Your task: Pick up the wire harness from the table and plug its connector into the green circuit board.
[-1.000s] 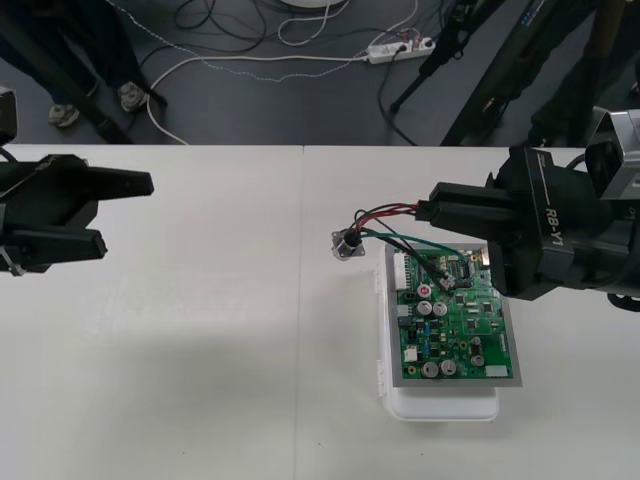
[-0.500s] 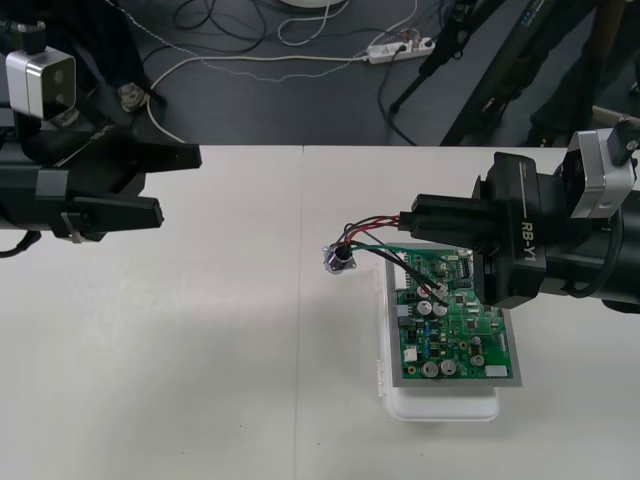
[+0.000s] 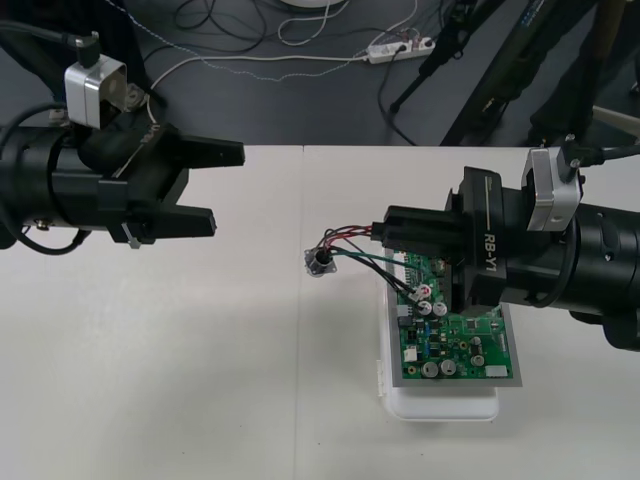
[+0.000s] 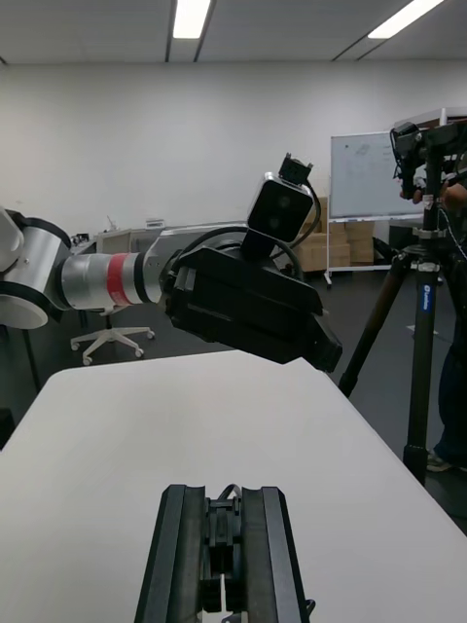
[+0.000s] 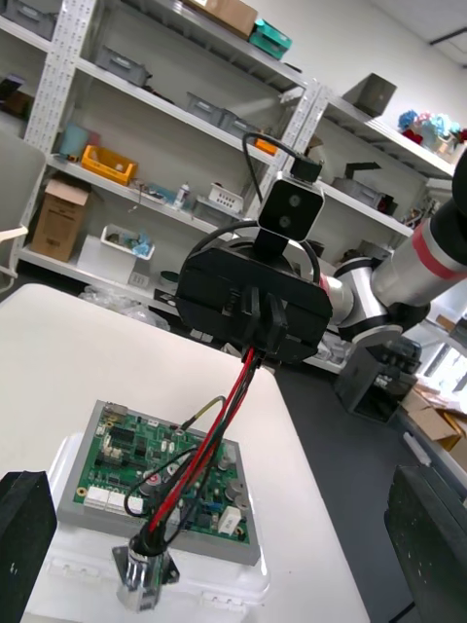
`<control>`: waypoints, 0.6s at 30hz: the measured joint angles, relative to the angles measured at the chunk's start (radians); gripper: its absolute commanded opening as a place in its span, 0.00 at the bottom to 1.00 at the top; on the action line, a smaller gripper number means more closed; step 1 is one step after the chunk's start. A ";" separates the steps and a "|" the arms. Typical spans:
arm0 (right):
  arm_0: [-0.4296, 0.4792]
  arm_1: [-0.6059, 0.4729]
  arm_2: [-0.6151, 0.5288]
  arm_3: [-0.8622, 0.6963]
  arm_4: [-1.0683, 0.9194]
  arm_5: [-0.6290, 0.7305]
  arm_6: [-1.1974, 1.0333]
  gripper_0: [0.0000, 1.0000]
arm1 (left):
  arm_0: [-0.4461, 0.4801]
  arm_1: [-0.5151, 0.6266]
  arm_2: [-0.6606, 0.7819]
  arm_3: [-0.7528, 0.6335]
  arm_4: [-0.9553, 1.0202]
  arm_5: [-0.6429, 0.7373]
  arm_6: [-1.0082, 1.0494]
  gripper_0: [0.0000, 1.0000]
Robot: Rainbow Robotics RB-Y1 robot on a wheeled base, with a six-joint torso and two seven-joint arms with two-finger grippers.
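Your left gripper point(image 3: 228, 187): fingers spread wide, held above the table, aimed right. Between your arms hangs the wire harness point(image 5: 222, 423), long axis running left-right. Its round socket point(image 3: 320, 263) is the left end, pointing at your left gripper but apart from it. Your right gripper point(image 3: 386, 228): pinching the harness's right end, over the green circuit board's point(image 3: 455, 335) far-left corner. Plugging in not yet done, by my reading.

Overhead front and left wrist views, both on circuit board point(image 3: 450, 345)
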 measured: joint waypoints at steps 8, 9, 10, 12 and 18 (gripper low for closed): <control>-0.008 0.012 0.022 0.000 0.000 0.002 0.000 0.00 | -0.017 -0.003 -0.053 0.000 -0.012 0.009 -0.085 1.00; -0.009 0.013 0.025 0.000 0.001 0.002 0.000 0.00 | -0.019 -0.004 -0.059 0.000 -0.013 0.009 -0.088 1.00; -0.010 0.013 0.028 0.000 0.001 0.003 0.000 0.00 | -0.021 -0.006 -0.064 0.000 -0.013 0.009 -0.090 1.00; -0.011 0.014 0.032 0.000 0.003 0.004 0.000 0.00 | -0.024 -0.011 -0.073 0.000 -0.018 0.010 -0.094 1.00; -0.017 0.020 0.039 0.000 0.023 0.008 0.000 0.00 | -0.029 -0.044 -0.090 0.001 -0.049 0.011 -0.142 1.00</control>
